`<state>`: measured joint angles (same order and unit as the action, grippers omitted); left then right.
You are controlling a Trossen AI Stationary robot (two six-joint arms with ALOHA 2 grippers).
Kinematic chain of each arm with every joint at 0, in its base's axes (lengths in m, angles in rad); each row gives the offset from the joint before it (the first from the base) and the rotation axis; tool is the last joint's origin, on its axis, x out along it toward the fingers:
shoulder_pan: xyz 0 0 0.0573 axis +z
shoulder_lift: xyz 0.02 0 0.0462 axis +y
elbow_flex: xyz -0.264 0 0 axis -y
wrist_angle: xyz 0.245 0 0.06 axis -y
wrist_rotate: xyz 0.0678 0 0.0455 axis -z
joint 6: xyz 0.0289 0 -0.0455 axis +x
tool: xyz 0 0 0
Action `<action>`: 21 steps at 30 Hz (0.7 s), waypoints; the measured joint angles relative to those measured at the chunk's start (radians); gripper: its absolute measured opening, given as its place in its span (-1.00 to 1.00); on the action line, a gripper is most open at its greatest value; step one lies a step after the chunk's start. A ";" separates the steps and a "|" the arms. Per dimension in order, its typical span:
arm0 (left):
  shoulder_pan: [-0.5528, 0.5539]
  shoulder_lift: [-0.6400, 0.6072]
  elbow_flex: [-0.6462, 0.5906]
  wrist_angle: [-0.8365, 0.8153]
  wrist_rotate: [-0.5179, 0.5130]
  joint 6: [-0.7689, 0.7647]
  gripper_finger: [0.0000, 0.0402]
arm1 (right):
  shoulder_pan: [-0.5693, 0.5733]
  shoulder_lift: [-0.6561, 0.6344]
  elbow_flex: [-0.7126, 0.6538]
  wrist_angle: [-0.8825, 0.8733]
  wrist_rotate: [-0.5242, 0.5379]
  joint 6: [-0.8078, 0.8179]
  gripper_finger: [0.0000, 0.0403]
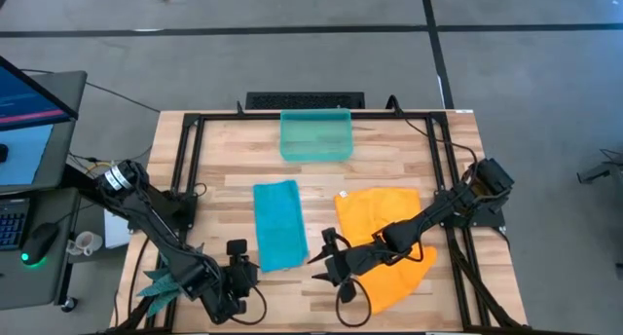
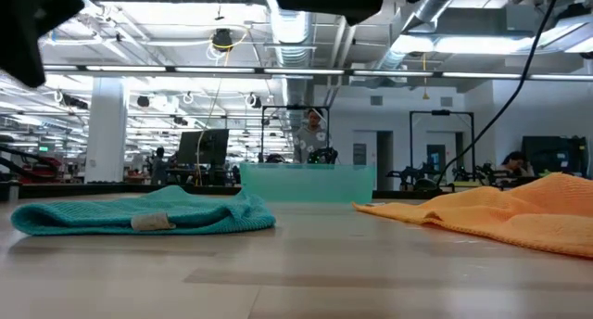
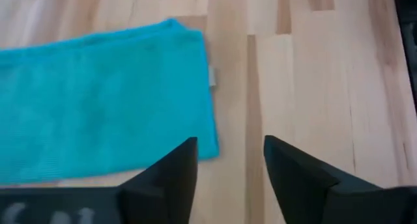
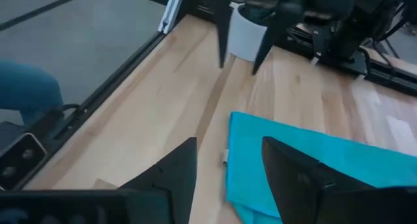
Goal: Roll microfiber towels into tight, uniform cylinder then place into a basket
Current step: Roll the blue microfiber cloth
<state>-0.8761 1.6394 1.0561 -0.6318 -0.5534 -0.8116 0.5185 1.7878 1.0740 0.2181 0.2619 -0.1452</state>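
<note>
Both hands sat at the near edge of the bench (image 1: 389, 150), empty. The left hand (image 1: 237, 260) and right hand (image 1: 326, 260) each had fingers spread apart, holding nothing. Between them lay the blue towel (image 1: 278, 225), folded into a flat strip. The orange towel (image 1: 384, 233) sprawled loose beside it. The basket (image 1: 315, 134) stood at the far edge.

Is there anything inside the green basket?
The basket looks empty from above; only wood shows through it. Both towels lie outside on the table: the blue towel folded flat, the orange towel spread out.
</note>
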 joint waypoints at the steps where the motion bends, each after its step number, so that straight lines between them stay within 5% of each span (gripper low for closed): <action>1: 0.000 0.000 -0.012 0.032 -0.002 0.015 -0.10 | -0.002 0.000 0.000 0.000 0.000 -0.010 -0.05; 9: 0.000 0.000 -0.112 0.216 -0.025 0.106 -0.03 | -0.018 0.004 0.000 0.001 -0.003 -0.032 -0.07; 21: 0.006 0.000 -0.177 0.262 -0.057 0.143 -0.03 | -0.043 0.210 0.036 0.154 -0.049 -0.102 -0.08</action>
<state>-0.8700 1.6390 0.8787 -0.3696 -0.6102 -0.6687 0.4754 1.9977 1.1098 0.3718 0.2127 -0.2470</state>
